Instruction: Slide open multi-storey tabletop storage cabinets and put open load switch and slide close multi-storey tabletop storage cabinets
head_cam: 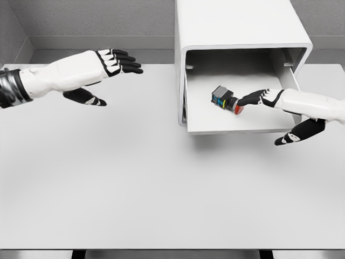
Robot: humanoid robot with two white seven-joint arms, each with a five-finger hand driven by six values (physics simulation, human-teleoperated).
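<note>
The drawer (237,121) of the white storage cabinet (237,32) stands pulled out, and the load switch (223,99), a small black block with coloured terminals and a red button end, lies on the drawer floor just off the fingertips of the right hand (259,99). That hand reaches into the drawer from the right with its fingers (249,99) stretched toward the switch's red end, touching it or very nearly so; its thumb hangs low, outside the drawer front, and no closed grasp shows, so it reads as relaxed and holding nothing. The placing step looks all but done. The next move, in my judgement, calls for drawing this hand clear of the drawer, then pushing the drawer front straight back into the cabinet. The left hand (116,62) hovers open over the table (135,183), well apart to the left of the cabinet.
</note>
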